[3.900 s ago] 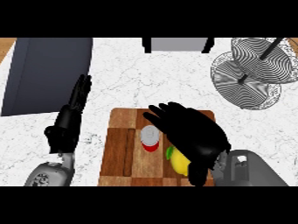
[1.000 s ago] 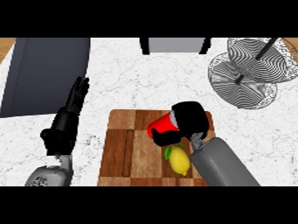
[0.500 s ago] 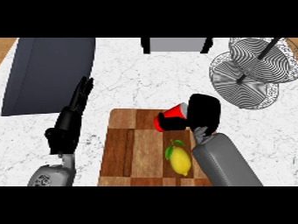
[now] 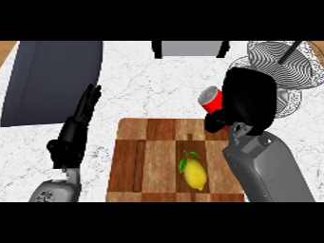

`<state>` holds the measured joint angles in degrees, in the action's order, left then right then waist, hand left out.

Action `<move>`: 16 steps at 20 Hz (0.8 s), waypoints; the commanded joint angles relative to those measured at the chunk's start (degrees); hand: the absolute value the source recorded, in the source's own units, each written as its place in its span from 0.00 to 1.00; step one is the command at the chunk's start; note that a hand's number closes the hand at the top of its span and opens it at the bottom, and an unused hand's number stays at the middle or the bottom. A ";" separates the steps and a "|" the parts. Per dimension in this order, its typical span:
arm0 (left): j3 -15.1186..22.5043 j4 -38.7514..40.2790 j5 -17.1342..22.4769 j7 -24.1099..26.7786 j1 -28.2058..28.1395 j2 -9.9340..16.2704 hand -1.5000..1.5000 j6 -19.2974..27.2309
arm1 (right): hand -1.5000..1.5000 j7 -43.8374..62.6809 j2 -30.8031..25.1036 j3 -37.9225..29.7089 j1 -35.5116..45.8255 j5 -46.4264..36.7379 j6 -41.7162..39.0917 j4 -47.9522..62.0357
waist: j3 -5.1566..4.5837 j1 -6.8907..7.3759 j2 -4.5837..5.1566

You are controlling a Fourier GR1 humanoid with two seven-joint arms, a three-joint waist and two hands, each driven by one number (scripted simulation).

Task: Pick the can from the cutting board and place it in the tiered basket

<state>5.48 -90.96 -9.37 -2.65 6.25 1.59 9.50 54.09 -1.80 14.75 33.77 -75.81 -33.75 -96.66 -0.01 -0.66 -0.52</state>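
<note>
- The right hand (image 4: pixel 247 102) is curling its fingers round the red can (image 4: pixel 211 99), holding it above the cutting board's (image 4: pixel 157 161) far edge.
- The left hand (image 4: pixel 74 130) is resting with fingers straight.

can (image 4: pixel 211 99) partly hidden behind right hand (image 4: pixel 248 99)

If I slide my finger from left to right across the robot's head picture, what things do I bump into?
Dark grey tray → left hand → cutting board → lemon → red can → right hand holding the can → tiered basket.
</note>
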 commanded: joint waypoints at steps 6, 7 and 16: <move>-2.61 0.35 1.15 0.95 0.09 1.80 0.50 -0.73 | 1.00 6.61 0.35 -12.04 13.50 -0.43 -22.98 -13.80 | -0.08 0.00 -0.01; -0.29 -0.03 -0.64 -0.96 0.29 0.05 0.50 0.54 | 1.00 6.09 0.36 -14.08 14.59 -0.83 -22.25 -13.71 | -0.04 0.11 0.08; -2.24 0.48 0.52 -0.95 1.96 1.90 0.50 -1.28 | 1.00 1.97 -0.36 -27.98 25.70 3.28 -12.01 -2.26 | -0.01 1.04 0.54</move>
<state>5.41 -90.86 -9.28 -2.62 6.71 1.77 8.77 53.09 -0.93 -9.07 55.53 -73.14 -46.96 -103.70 -0.01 0.24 -0.21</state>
